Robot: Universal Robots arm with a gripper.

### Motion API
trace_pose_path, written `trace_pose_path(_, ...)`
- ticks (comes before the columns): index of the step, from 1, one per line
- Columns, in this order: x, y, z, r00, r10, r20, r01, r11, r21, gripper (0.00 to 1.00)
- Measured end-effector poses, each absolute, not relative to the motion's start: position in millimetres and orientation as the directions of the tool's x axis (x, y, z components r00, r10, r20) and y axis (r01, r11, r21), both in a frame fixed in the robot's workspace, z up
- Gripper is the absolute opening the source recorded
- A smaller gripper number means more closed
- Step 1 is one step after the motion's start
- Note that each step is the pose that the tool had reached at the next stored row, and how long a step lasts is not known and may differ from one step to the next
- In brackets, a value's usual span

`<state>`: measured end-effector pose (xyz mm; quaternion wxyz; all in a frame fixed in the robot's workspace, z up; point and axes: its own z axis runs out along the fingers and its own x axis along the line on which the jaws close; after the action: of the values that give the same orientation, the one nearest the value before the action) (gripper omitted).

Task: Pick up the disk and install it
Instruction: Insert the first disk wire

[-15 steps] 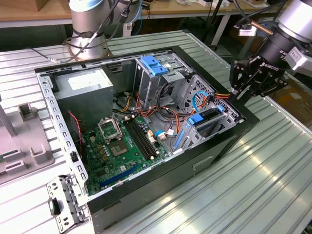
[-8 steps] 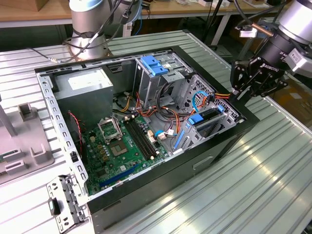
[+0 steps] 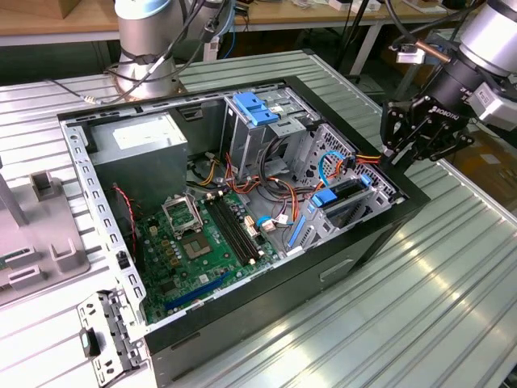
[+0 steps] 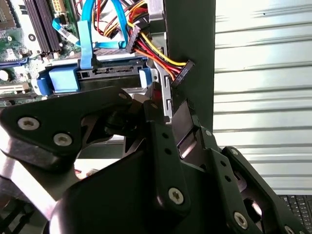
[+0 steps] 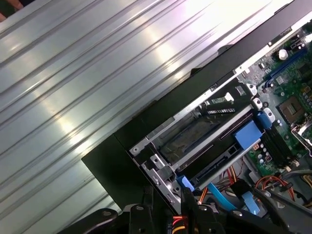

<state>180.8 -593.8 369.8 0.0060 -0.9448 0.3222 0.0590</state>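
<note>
One open black desktop computer case [image 3: 266,299] lies on one ribbed silver metal surface [image 3: 420,307]. Inside it sit one green motherboard [image 3: 190,259], one grey boxy power supply [image 3: 137,153] and one dark flat disk with blue plastic rails [image 3: 343,202]. One black robot gripper [image 3: 408,141] hangs by the case's edge.

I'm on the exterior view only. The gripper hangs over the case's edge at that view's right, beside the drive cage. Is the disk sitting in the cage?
Observer: Yes. In the second wrist view the disk lies across the metal cage, with a blue rail at each end.
Operator: Anything plugged into it?
Observer: A blue flat cable runs down to its connector edge; I cannot tell whether it is fully seated.
Operator: And the power plug?
Observer: The black plug on red, yellow and black wires lies by the black case wall, apart from the disk.
</note>
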Motion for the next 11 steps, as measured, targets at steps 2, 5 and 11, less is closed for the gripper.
trace_pose_path(2, 181.5, -592.4, 368.6, 0.782, -0.613, -0.116, -0.614, -0.788, 0.027, 0.36)
trace_pose_path(5, 183.0, -587.8, 367.6, 0.778, -0.617, -0.116, -0.619, -0.785, 0.026, 0.36)
trace_pose_path(11, 191.7, -582.6, 367.3, 0.778, -0.618, -0.116, -0.619, -0.785, 0.027, 0.36)
